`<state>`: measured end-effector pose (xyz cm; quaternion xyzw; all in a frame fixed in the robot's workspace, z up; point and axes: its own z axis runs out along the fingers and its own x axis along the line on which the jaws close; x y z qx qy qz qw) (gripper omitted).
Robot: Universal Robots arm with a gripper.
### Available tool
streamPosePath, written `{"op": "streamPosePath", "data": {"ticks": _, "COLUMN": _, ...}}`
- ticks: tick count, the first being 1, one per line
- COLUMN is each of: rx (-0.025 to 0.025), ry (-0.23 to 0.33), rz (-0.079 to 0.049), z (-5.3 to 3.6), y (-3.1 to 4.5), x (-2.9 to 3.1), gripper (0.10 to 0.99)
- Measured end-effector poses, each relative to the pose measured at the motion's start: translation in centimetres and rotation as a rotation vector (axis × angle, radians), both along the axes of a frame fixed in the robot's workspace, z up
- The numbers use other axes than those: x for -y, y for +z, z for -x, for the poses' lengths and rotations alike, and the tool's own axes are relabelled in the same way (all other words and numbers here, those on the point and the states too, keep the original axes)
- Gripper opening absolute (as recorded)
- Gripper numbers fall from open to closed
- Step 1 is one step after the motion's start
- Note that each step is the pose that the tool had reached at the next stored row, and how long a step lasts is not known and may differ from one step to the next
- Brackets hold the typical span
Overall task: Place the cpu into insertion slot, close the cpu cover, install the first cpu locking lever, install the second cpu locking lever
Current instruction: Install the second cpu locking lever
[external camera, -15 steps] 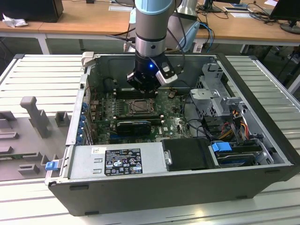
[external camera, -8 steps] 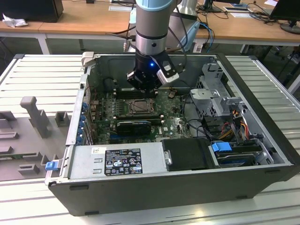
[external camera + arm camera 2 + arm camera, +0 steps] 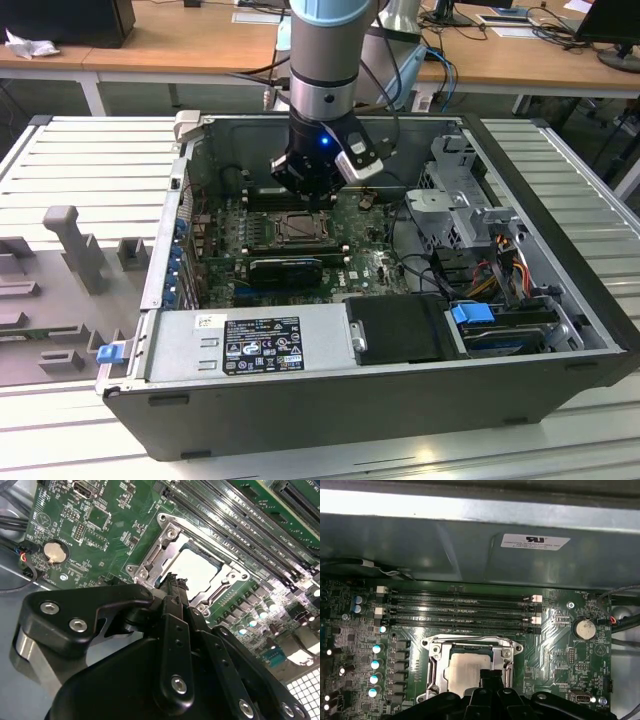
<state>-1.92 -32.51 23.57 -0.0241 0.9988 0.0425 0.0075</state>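
The cpu [image 3: 197,569] lies flat in the insertion slot [image 3: 297,229] on the green board, pale and square; the first wrist view also has the cpu [image 3: 462,670]. The silvery cpu cover [image 3: 161,549] is down around the chip, and its frame [image 3: 470,641] borders the chip on all sides. My gripper [image 3: 173,581] hangs just above the socket's edge, black fingers shut together on nothing. In the first wrist view the gripper [image 3: 492,676] overlaps one edge of the chip. In the exterior view the gripper [image 3: 305,198] stands directly over the socket inside the case.
Long black memory slots [image 3: 457,612] run beside the socket, toward the case wall [image 3: 470,545]. A coin battery [image 3: 55,552] sits on the board. A black card [image 3: 285,268], the grey power supply [image 3: 250,345] and a drive cage [image 3: 460,200] crowd the case.
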Motion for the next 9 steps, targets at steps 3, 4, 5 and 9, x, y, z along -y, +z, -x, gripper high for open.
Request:
{"op": "streamPosePath", "data": {"ticks": 3, "rx": -0.0001, "ry": 0.0, "rz": 0.0, "z": 0.0, "y": 0.16, "x": 0.02, "gripper": 0.106}}
{"op": "streamPosePath", "data": {"ticks": 4, "rx": -0.0001, "ry": 0.0, "rz": 0.0, "z": 0.0, "y": 0.31, "x": 0.02, "gripper": 0.106}}
{"op": "streamPosePath", "data": {"ticks": 5, "rx": -0.0001, "ry": 0.0, "rz": 0.0, "z": 0.0, "y": 0.54, "x": 0.01, "gripper": 0.106}}
{"op": "streamPosePath", "data": {"ticks": 9, "rx": 0.0, "ry": 0.0, "rz": 0.0, "z": 0.0, "y": 1.65, "x": 0.01, "gripper": 0.106}}
